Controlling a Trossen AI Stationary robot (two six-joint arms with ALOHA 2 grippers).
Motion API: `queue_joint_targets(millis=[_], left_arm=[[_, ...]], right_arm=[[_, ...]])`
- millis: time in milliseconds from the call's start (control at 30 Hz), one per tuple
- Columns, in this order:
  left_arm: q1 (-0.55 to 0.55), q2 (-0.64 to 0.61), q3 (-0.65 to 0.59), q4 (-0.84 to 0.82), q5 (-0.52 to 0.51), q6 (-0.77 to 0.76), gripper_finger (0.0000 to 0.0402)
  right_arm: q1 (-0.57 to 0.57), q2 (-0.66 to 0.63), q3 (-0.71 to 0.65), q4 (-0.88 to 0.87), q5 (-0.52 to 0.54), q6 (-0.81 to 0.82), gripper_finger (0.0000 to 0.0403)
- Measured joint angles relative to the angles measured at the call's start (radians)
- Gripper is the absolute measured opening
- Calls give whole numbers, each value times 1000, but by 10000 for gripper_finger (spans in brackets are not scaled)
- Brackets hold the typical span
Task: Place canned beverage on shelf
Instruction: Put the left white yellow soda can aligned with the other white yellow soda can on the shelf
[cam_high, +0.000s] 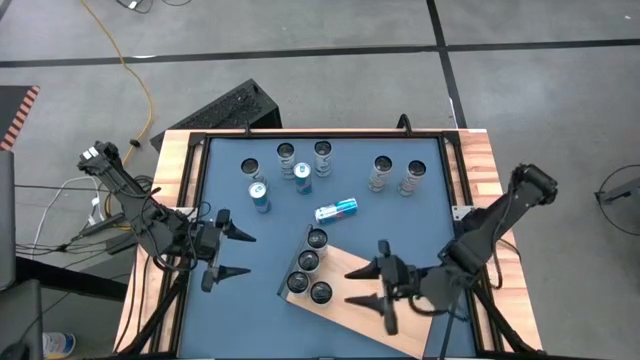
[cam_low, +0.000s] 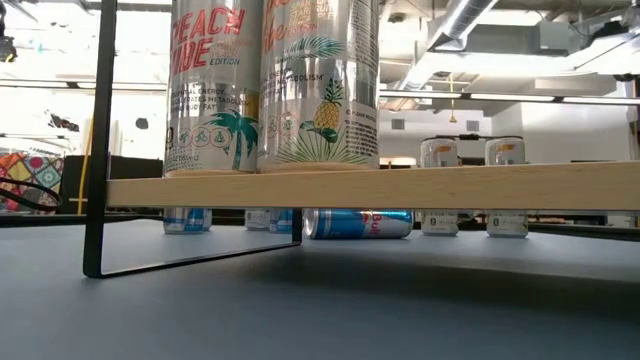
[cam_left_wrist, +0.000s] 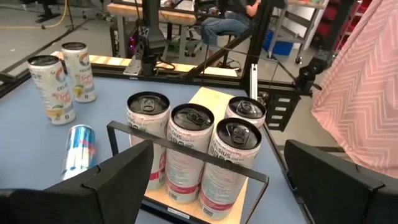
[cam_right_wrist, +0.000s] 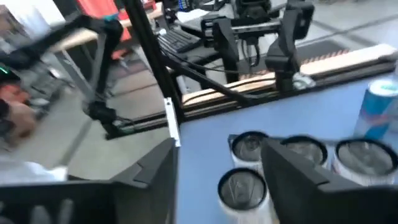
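The shelf (cam_high: 352, 292), a light-wood board on a black frame (cam_low: 95, 150), stands slantwise near the table's front. Several silver cans (cam_high: 308, 262) stand upright on their bases at its left end; the low view shows two of these cans (cam_low: 270, 85) on the board (cam_low: 400, 185). My right gripper (cam_high: 352, 285) hovers open over the board's middle, just right of the cans (cam_right_wrist: 249, 148), nothing between its fingers. My left gripper (cam_high: 247, 254) waits open to the left of the shelf, pointing at the cans (cam_left_wrist: 193, 143).
A blue can (cam_high: 337, 209) lies on its side behind the shelf. Several cans stand along the far side, among them a pair at the far right (cam_high: 397, 175) and a blue one (cam_high: 260, 197). Wooden strips (cam_high: 480, 170) edge the table. A person's pink patterned cloth (cam_left_wrist: 367, 74) shows beyond.
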Motion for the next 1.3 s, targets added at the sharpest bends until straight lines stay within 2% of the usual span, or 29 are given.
queue_joint_targets(millis=[133,233,333,400,500,667,733,833,967,1100,1300], left_arm=[[0,0,0,10,-11,-2,348],[5,0,8,21,-64,30,348],[32,0,54,-20,-46,29,348],[50,-1,89,-61,1,19,348],[65,0,131,-142,47,9,348],[84,0,159,-224,46,7,348],[85,0,159,-236,44,2,348],[85,0,159,-256,46,-8,348],[85,0,159,-270,72,-24,348],[85,0,159,-275,108,-25,348],[85,0,159,-272,104,-2,348]], right_arm=[[-1,107,115,-108,114,-75,248],[-14,160,210,-325,290,-54,246],[-51,177,305,-612,388,54,236],[-93,173,367,-805,385,172,228],[-164,154,441,-1111,314,327,216],[-315,134,481,-1436,193,391,204],[-384,131,481,-1458,133,354,203],[-479,131,476,-1452,21,168,207],[-593,107,451,-1441,-24,-25,211],[-704,11,361,-1377,-98,-112,212],[-866,-126,207,-1231,-211,-221,212]])
